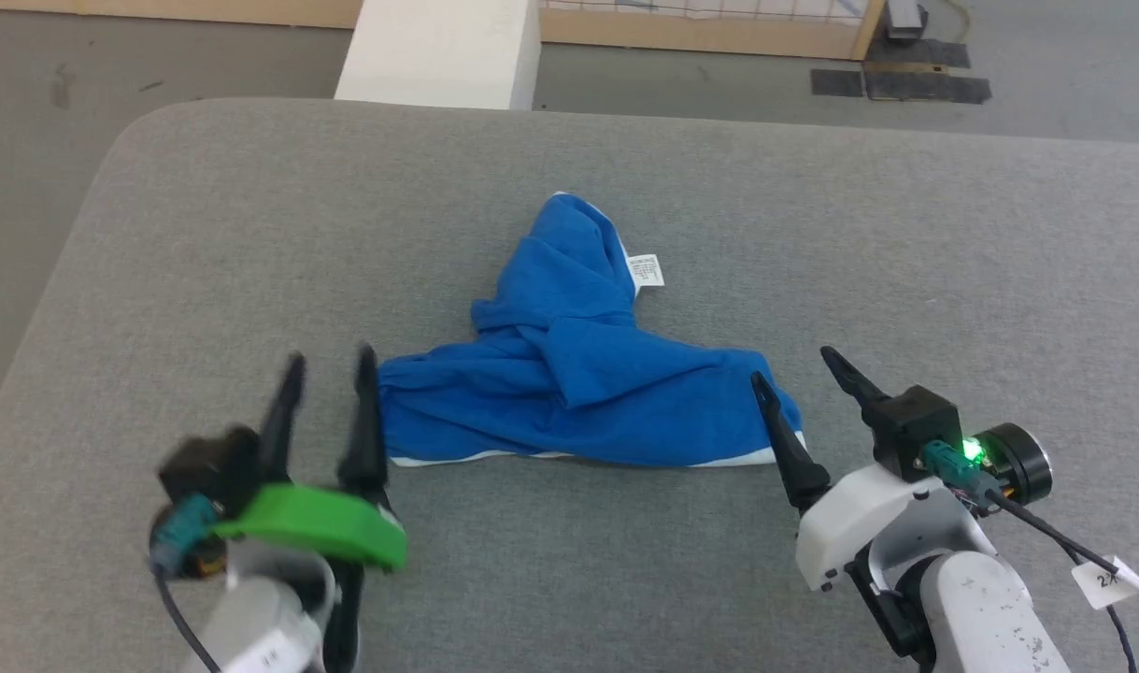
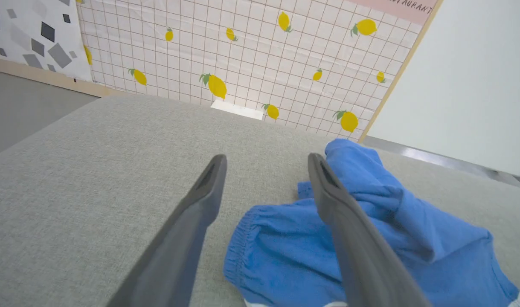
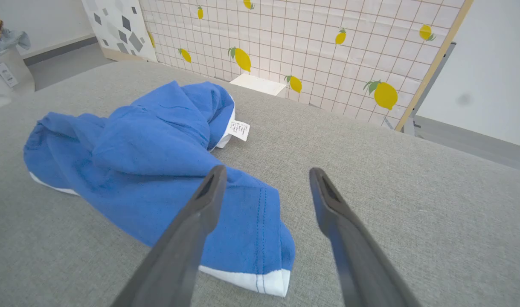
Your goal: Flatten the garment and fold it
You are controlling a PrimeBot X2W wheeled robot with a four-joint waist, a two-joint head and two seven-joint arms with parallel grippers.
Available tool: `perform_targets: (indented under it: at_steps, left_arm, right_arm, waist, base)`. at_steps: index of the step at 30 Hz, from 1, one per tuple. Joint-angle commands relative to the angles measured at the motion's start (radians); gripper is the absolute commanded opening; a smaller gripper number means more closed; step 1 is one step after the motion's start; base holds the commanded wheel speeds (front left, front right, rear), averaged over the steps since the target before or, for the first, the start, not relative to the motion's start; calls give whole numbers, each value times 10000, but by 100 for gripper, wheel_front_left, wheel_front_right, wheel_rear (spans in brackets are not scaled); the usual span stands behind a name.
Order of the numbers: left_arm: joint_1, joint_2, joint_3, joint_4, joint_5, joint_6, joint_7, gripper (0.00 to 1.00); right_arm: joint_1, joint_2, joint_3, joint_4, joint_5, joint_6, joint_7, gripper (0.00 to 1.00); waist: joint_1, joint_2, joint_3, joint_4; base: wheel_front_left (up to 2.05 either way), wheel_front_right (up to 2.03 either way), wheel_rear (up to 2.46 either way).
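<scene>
- Though bunched and twisted rather than flat, the garment (image 1: 578, 374) lies near the middle of the grey padded table (image 1: 859, 234), a royal-blue heap with one lobe reaching away from the robot and a wider part spread across the near side.
- Its white edge band (image 1: 438, 460) runs along the near hem, and the small white label (image 1: 646, 270) sticks out at the right side of the far lobe, resting on the table.
- The left gripper (image 1: 331, 360) stands at the garment's left end with its two dark fingers apart and nothing between them. The finger nearer the cloth is just beside the gathered blue edge, though I cannot tell whether it touches. The gripper is slightly blurred in the head view.
- The right gripper (image 1: 791, 365) is at the garment's right end, fingers also spread wide and empty. One finger crosses in front of the blue corner, while the other is over bare table.
- A bright green piece (image 1: 317, 528) sits on the left wrist, and a green light (image 1: 973, 451) glows on the right one.
- Beyond the table stand a white block (image 1: 438, 51) and a gridded panel with yellow lemons (image 2: 242, 51).
</scene>
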Motion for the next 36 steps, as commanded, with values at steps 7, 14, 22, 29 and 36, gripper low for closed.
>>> perform_targets:
  at_steps: [7,14,22,29,36]
  left_arm:
    - [523,478,-721,1538,1252,-1136,-26,100]
    - [-54,390,-652,2805,1091,-969,421,100]
    - [-1314,174,-458,4365,690,-871,1028,100]
    - [-1714,93,-477,5160,456,-757,1880,100]
    - [-1773,72,-870,5348,510,-1132,2103,0]
  right_arm:
    - [80,-12,-219,98,297,-15,-16,100]
    - [163,-12,-429,-158,407,-15,-65,100]
    - [104,-12,-476,-289,481,-15,-64,100]
    - [75,-12,-462,-274,551,-15,-142,100]
    - [82,-12,-568,-267,579,-15,-150,100]
  waist:
    - [0,-1,-102,129]
    - [0,-1,103,13]
    - [0,-1,435,-425]
    - [0,-1,549,-655]
    - [0,-1,523,-684]
  base:
    - [0,0,0]
    - [0,0,0]
    - [0,0,0]
    - [0,0,0]
    - [0,0,0]
